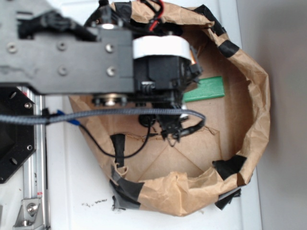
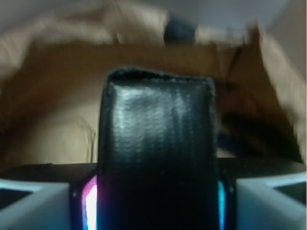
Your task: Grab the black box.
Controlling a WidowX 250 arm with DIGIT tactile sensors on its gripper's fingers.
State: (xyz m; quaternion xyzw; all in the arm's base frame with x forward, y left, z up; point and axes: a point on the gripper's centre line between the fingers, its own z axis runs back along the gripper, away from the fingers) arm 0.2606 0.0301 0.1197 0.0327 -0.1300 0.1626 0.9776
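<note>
Black box clamped upright between the jaws, filling the wrist view, over the brown paper bin; green block lying untouched on the bin floor; grab apparently done; only lifting clear possibly left.

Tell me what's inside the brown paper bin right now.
Inside the brown paper bin a green block lies on the floor, partly covered by the arm. The wrist view shows the black box between the gripper fingers. The arm hides only part of the floor.
</note>
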